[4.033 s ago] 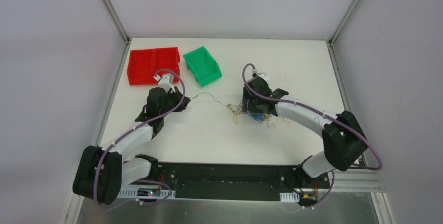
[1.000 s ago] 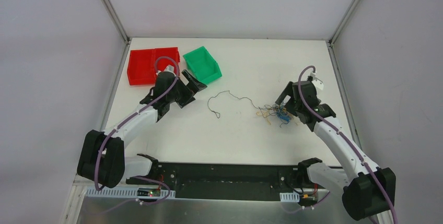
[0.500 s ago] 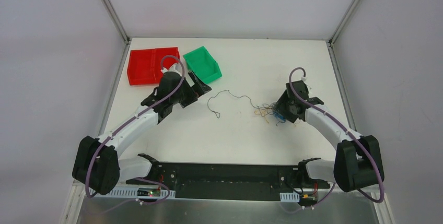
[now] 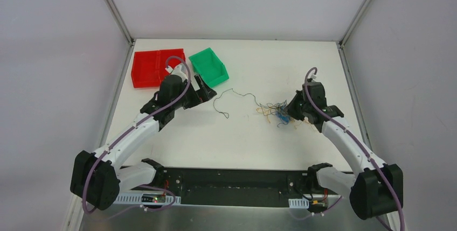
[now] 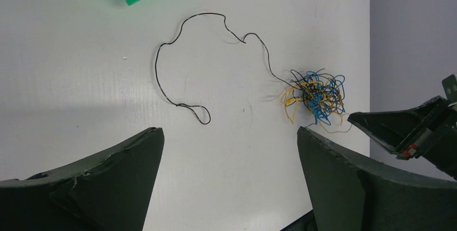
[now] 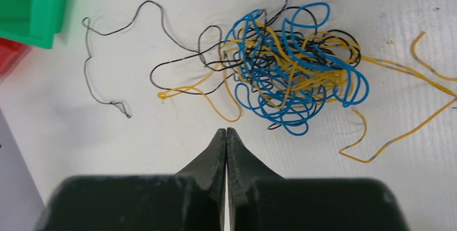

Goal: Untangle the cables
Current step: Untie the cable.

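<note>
The cables lie on the white table as a small knot of blue, yellow-orange and dark wires, with yellow ends trailing to the right. One thin black strand runs out of the knot to the left in loose curves. My right gripper is shut just short of the knot, nothing between its tips. My left gripper is wide open above bare table, the black strand beyond its tips. In the top view it sits left of the strand, the right gripper right of the knot.
A green bin and a red bin stand at the back left, close behind my left gripper. The table's right edge runs near the right arm. The black base rail lies along the near edge.
My right gripper has gone from open to shut beside the knot, and the knot has shifted slightly left. The left arm has edged toward the black strand, its gripper now open.
</note>
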Tool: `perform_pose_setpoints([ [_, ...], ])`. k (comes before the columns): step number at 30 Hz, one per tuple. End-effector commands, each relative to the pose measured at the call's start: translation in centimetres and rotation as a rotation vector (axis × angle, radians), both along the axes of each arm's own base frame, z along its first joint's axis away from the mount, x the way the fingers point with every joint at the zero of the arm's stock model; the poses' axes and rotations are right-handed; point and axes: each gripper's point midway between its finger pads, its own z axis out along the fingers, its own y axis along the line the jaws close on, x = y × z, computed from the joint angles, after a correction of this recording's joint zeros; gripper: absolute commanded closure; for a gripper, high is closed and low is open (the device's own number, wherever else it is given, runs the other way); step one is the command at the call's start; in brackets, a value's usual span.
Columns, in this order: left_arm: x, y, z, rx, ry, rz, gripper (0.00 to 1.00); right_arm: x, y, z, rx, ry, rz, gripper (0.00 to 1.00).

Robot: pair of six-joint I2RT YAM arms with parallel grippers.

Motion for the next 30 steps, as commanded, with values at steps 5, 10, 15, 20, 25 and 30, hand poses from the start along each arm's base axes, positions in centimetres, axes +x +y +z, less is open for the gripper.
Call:
perform_pose_setpoints([
  [5, -0.6, -1.1, 3.7, 0.037, -0.223, -0.142, 0.01, -0.2, 2.0, 7.0, 0.1, -0.166, 0.124, 1.0],
  [10, -0.4, -3.4, 4.7, 0.045, -0.365, -0.245, 0.03, -0.6, 2.3, 9.8, 0.108, -0.204, 0.159, 1.0],
  [15, 0.6, -4.1, 5.1, 0.14, -0.545, -0.296, 0.05, -0.9, 1.9, 11.0, 0.083, -0.204, 0.164, 0.76],
  [20, 2.1, -4.7, 4.6, 0.202, -0.538, -0.322, 0.05, 0.5, -1.5, 7.5, -0.088, -0.097, -0.004, 0.12],
  [25, 1.5, -5.0, 4.6, 0.162, -0.514, -0.329, 0.05, 1.2, -2.3, 2.7, -0.176, 0.032, -0.056, 0.09],
  [30, 0.6, -3.9, 4.2, 0.178, -0.505, -0.306, 0.05, 1.8, -2.1, -2.1, -0.283, 0.141, -0.068, 0.12],
])
